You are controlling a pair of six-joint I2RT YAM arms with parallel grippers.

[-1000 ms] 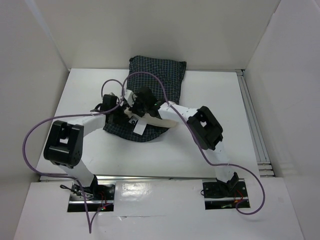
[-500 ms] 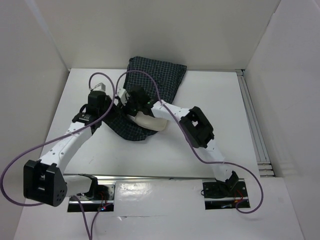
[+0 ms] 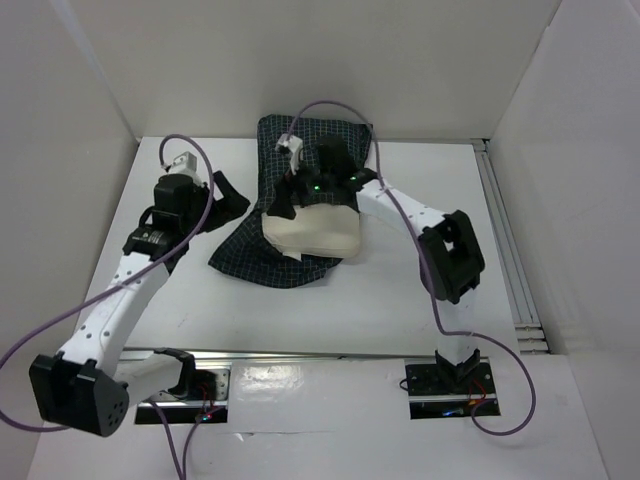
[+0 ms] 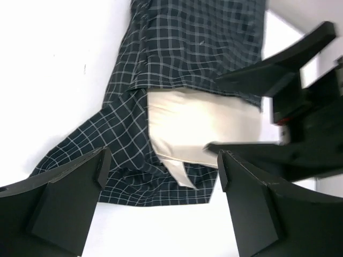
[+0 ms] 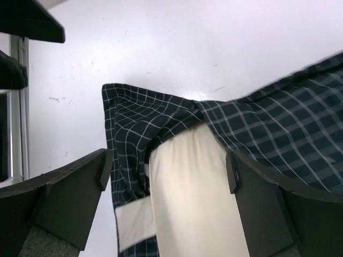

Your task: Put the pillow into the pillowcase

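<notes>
The dark checked pillowcase (image 3: 320, 140) lies flat at the back middle of the table, its mouth toward the arms. The cream pillow (image 3: 312, 232) rests on the lower layer; its far end is tucked under the upper layer and its near end sticks out. My right gripper (image 3: 318, 200) hovers open well above the pillow (image 5: 187, 203), one finger to each side, gripping nothing. My left gripper (image 3: 228, 198) stands open off the left edge of the pillowcase (image 4: 182, 43), apart from the cloth. In the left wrist view the pillow (image 4: 203, 128) shows a white tag at its corner.
White walls enclose the white table (image 3: 400, 290) on three sides. A metal rail (image 3: 510, 250) runs along its right edge. Purple cables (image 3: 60, 270) loop from both arms. The right arm's elbow (image 3: 455, 255) stands right of the pillow.
Both grippers have opened and let go of the cloth. The left arm has swung left, away from the pillowcase. The right gripper has moved toward the back, leaving more of the pillow showing.
</notes>
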